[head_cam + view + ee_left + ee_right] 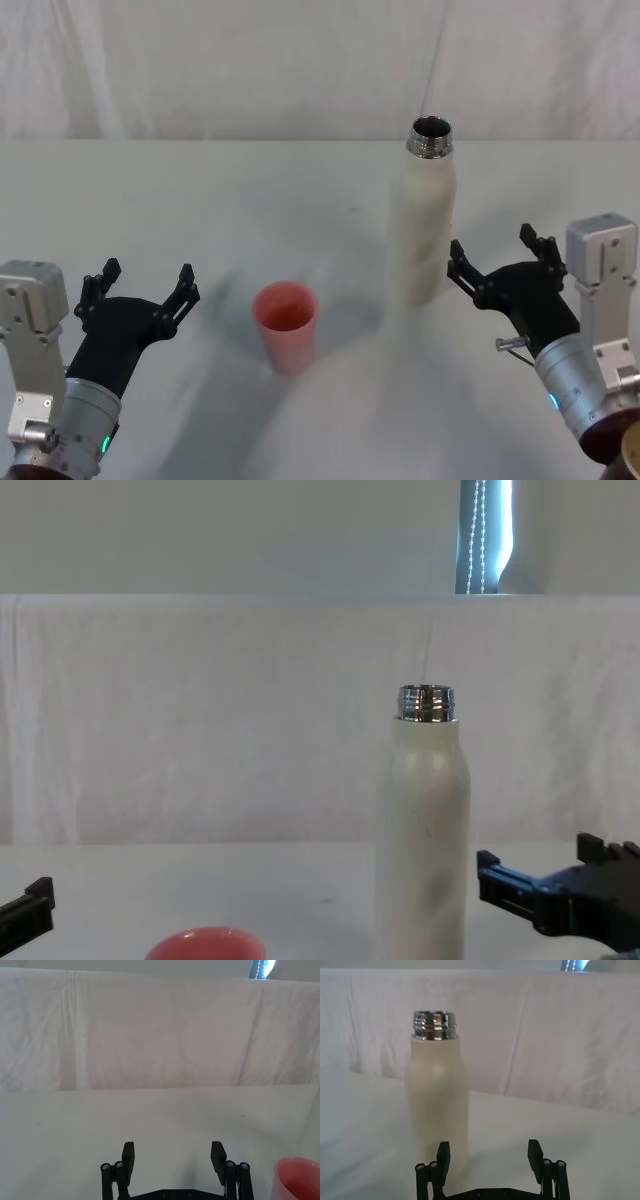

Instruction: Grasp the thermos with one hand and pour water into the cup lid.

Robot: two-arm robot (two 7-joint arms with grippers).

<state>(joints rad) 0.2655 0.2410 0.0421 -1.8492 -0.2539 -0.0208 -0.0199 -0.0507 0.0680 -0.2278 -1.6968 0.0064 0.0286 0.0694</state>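
Head view takes in the white surface [200, 200] with a draped white cloth [300, 60] behind it at twelve o'clock; on the surface the thermos [425, 225] stands upright at about one o'clock from the middle, its chrome neck open and uncapped; the cup lid [286, 322] stands mouth up at about seven o'clock from the thermos, apart from it; the right gripper [493, 253] sits just beside the thermos at about four o'clock from its base, jaws apart and holding nothing, one fingertip close to the bottle's lower wall though contact cannot be told; the left gripper [143, 283] hovers at about nine o'clock from the cup lid, well apart from it, jaws spread and empty; from the right wrist the thermos [436, 1095] rises ahead of the open jaws, offset toward one finger; from the left wrist the cup lid's rim [298, 1180] shows off to one side of the spread jaws.
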